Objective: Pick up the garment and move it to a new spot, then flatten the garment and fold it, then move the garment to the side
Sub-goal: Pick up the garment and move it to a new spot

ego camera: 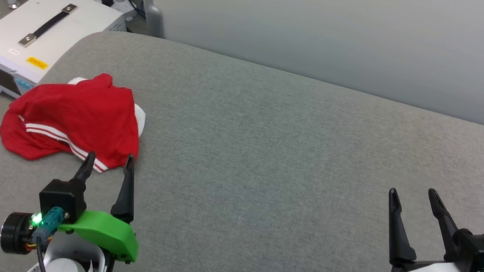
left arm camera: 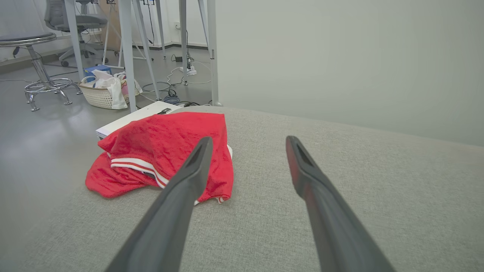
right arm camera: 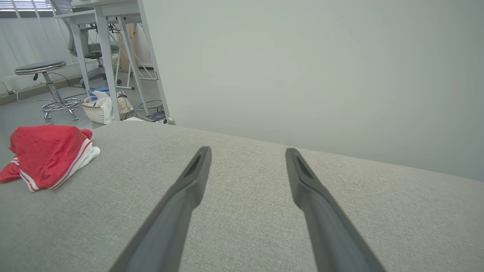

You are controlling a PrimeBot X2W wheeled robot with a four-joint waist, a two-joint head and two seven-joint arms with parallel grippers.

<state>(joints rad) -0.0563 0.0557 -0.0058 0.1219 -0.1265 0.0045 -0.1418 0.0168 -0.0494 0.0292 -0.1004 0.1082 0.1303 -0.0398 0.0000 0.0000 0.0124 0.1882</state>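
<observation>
From my head camera the garment [ego camera: 74, 118] lies in a crumpled heap at about 9 o'clock on the grey padded surface [ego camera: 281, 132], close to that surface's rounded left edge. It is mostly red, with a red-and-white striped band running across its near side and a bit of white cloth showing at its 2 o'clock edge. My left gripper [ego camera: 110, 156] sits at about 7 o'clock in that view, with its two dark fingers spread wide and nothing between them. One fingertip overlaps the garment's near hem, but it is well above the cloth. Through the left wrist camera the heap lies toward 10 o'clock, partly behind the left-hand finger, and the right-hand finger points over bare grey fabric. My right gripper [ego camera: 412, 192] is at about 4 o'clock in the head view, well apart from the garment. Its fingers are also spread wide and empty above the bare surface. From the right wrist camera the garment shows far off at 9 o'clock. Beyond the surface's left end, at 10 o'clock, a white box with a dark carry handle [ego camera: 47, 27] stands on the floor. A pale wall panel [ego camera: 358, 33] runs behind the surface at 12 o'clock.
</observation>
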